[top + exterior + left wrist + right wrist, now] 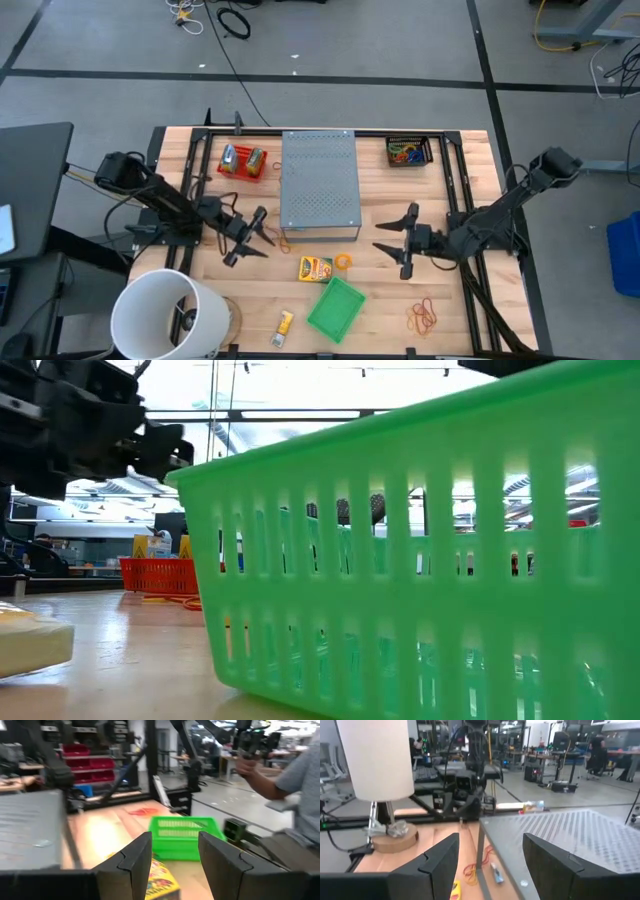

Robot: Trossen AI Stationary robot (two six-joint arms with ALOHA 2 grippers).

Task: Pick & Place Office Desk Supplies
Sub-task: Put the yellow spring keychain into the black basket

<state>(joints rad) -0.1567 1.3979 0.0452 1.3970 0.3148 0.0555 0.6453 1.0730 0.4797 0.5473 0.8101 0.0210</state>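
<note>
One yellow packet (315, 267), one green basket (336, 308), two open pincers, left pincer (256, 235), right pincer (397, 240)

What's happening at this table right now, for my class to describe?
Two robot arms hover over a wooden table strewn with desk supplies. The left gripper and right gripper both stand open, holding nothing, either side of a grey box. A yellow packet, green basket and rubber bands lie untouched. A white lamp stands at the left near corner.
</note>
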